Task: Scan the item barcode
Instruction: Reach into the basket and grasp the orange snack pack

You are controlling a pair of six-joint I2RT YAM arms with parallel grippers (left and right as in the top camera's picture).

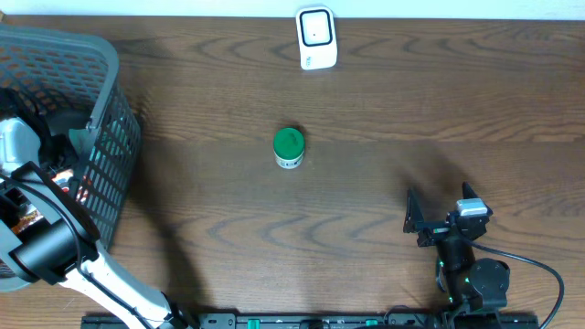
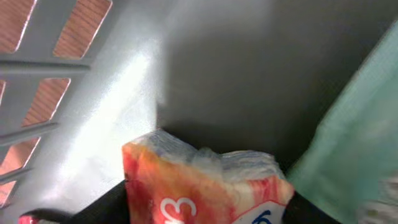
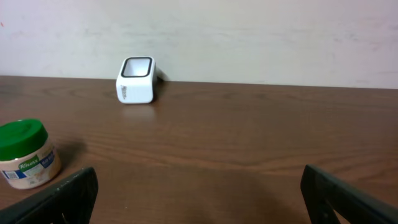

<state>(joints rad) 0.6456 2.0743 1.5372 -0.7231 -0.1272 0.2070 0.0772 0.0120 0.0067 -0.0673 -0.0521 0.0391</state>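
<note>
At the left edge of the overhead frame, the left arm reaches down into the grey basket (image 1: 111, 151). In the left wrist view, the left gripper (image 2: 205, 210) has a red-and-white packet (image 2: 199, 180) between its dark fingers (image 2: 102, 202). They look to be against its sides, but I cannot tell whether they are clamped. A teal thing (image 2: 354, 137) sits just right of the packet.

The scanner (image 1: 317, 38) stands at upper centre of the table (image 1: 384, 119), well apart from the basket. A green-lidded jar (image 1: 289, 148) sits mid-frame.

The right gripper (image 3: 198, 182) is at the lower right with its fingers wide apart and nothing between them.

Progress looks early: this is the pick stage. The packet is inside the basket, not lifted out, and no barcode is visible. What's left is the lift, the carry to the scanner and presenting the code.
</note>
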